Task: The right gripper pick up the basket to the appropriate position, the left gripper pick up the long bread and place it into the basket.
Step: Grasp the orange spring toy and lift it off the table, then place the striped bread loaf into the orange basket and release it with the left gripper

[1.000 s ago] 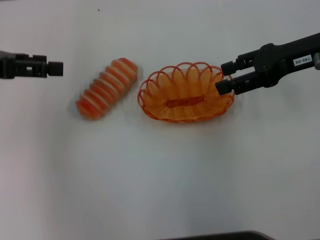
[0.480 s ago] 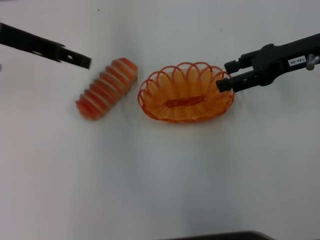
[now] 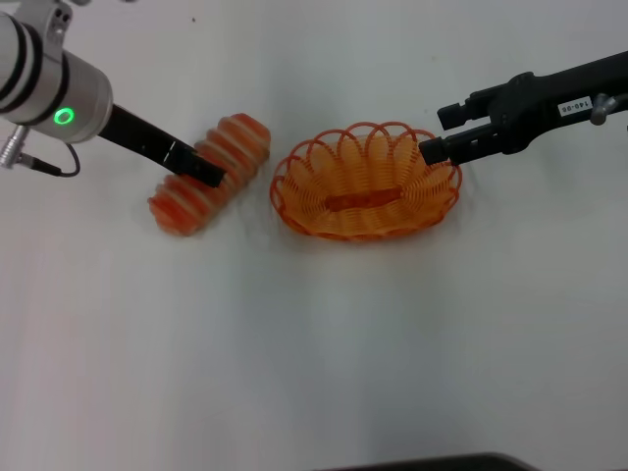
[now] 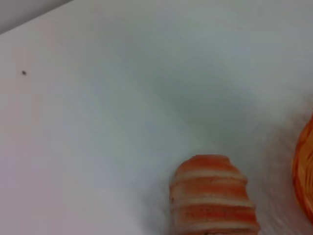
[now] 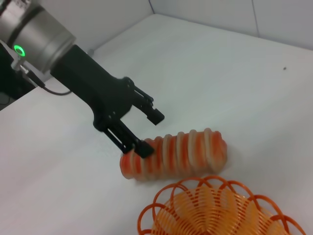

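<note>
The long bread [image 3: 218,162] lies slanted on the white table, left of the basket [image 3: 365,184]. My left gripper [image 3: 201,167] is open and low over the bread's middle. In the right wrist view the left gripper [image 5: 150,133] has one fingertip [image 5: 144,149] against the bread [image 5: 186,152] and the other above the table beside it. The left wrist view shows the bread's end [image 4: 212,200] and a piece of the basket's rim [image 4: 304,171]. My right gripper [image 3: 442,132] is open at the basket's right end, its lower finger above the scalloped rim. The basket [image 5: 215,210] is empty.
A dark edge [image 3: 432,463] shows at the table's near side. A small dark speck [image 3: 193,19] marks the table at the far left. The rest of the surface is plain white table [image 3: 314,334].
My left arm has swung in from the far left and come down over the bread. My right gripper has shifted slightly away along the basket's right rim. Bread and basket have not moved.
</note>
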Robot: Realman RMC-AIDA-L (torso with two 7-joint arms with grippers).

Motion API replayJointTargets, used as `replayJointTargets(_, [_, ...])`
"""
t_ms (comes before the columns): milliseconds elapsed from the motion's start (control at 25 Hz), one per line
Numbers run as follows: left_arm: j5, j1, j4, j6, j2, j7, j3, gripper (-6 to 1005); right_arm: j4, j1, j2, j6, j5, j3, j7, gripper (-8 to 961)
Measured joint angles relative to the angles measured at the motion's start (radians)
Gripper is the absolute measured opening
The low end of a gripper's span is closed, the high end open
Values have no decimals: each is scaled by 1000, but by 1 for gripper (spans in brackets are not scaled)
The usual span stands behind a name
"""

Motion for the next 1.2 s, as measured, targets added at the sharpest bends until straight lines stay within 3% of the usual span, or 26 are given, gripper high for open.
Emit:
replayJointTargets(520, [-3,-13,-100,-77,-1,-3,99,805,0,7,4,24,1,-11,5,760])
replayJointTargets(600, [-4,-7,-97,-83,-1,-3,115,744,0,7,4,25,1,-11,6,760])
replayJointTargets(760, [-5,9,-65,-79,-2,-3,124,621,0,6,5,26,1,-11,7,760])
replayJointTargets(1000, [-4,34,-6,-63,-2,-3,118,582,0,1,6,26,1,-11,7,759])
replayJointTargets(1200, [-5,88,141,-16,3,28,108,544,0,-7,-2,22,1,-4,7,753])
